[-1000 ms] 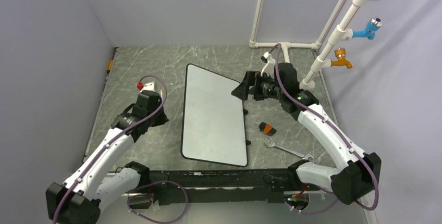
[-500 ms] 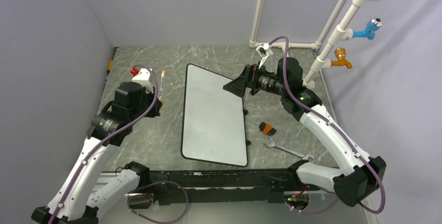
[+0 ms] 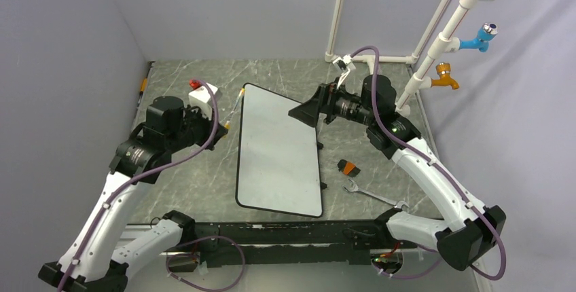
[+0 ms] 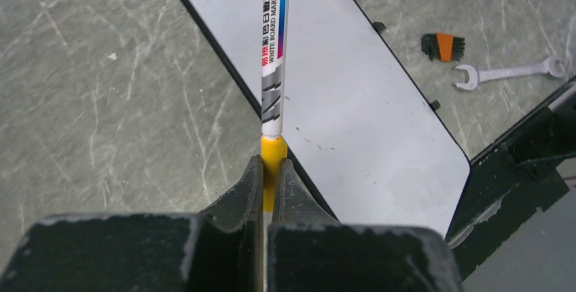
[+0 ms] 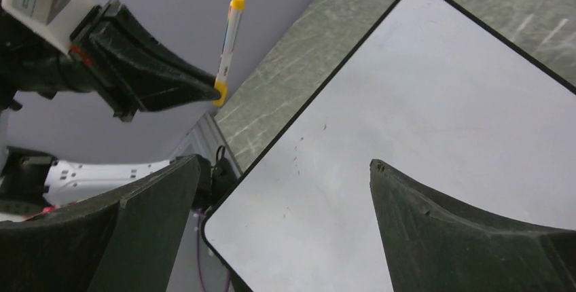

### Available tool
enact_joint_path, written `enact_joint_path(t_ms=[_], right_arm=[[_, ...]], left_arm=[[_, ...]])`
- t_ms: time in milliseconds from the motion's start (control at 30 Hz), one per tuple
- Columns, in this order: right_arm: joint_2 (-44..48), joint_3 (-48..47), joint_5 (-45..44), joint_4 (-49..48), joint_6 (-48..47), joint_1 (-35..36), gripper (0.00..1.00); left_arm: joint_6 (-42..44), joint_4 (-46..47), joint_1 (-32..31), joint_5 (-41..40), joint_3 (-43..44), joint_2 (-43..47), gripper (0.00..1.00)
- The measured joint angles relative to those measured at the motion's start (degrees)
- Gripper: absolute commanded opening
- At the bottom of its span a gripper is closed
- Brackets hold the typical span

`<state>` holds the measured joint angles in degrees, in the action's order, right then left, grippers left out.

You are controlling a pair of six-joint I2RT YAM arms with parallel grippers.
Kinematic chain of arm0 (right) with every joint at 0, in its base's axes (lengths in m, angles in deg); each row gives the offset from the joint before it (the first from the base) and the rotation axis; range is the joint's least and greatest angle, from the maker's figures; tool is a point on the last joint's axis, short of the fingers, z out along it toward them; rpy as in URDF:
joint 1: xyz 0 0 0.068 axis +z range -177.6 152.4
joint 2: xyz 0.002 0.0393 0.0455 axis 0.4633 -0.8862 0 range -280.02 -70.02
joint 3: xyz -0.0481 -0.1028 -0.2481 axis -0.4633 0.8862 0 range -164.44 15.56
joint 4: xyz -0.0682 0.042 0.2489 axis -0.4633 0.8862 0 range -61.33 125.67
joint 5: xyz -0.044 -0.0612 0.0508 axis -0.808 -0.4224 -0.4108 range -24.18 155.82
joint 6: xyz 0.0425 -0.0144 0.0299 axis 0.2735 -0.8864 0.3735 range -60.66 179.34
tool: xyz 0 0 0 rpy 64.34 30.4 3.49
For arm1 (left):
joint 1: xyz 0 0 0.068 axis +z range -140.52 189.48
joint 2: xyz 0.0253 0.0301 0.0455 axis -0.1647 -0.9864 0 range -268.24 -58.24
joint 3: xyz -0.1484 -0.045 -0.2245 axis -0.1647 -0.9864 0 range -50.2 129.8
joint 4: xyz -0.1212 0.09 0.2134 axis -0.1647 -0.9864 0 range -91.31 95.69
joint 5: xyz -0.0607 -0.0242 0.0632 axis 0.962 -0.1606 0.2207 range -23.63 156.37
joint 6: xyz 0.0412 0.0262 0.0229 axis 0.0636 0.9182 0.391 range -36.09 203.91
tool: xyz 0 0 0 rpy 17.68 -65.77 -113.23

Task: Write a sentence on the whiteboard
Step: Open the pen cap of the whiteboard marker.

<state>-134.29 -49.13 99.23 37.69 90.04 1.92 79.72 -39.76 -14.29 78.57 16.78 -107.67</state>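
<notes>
Whiteboard [image 3: 278, 149] lies flat mid-table, bare but for a few dark specks; no sentence on it yet. Left gripper [image 4: 268, 170], off the board's 10 o'clock edge, pinches a marker [image 4: 274, 54] by its yellow end, clear of the surface. Right gripper [image 5: 278, 170] spread wide, empty, above the 1 o'clock corner. By my reckoning, all the writing remains.
</notes>
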Motion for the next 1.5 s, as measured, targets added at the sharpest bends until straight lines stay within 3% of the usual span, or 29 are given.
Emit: enact_joint_path(t_ms=[233,633,933,1167,1500], right_arm=[[0.0,-4.2,-10.3,6.2,1.9,1.7,1.00],[-5.8,-8.4,-9.1,9.9,1.9,1.4,1.00],[0.1,-3.2,-1.5,4.9,1.7,-0.7,0.99],[-3.3,-5.1,9.1,4.1,-1.0,-0.7,0.94],[-5.9,-6.6,15.1,5.6,-2.9,-0.7,0.75]], left_arm=[[1.7,1.0,-2.8,2.1,1.1,-5.2,0.00],[5.9,2.2,-7.2,2.3,7.8,-11.8,0.00],[12.2,2.3,-9.6,6.3,9.4,-15.5,0.00],[17.5,0.3,-13.5,8.3,13.9,-20.5,0.00],[22.1,-0.1,-16.3,10.8,14.6,-21.2,0.00]])
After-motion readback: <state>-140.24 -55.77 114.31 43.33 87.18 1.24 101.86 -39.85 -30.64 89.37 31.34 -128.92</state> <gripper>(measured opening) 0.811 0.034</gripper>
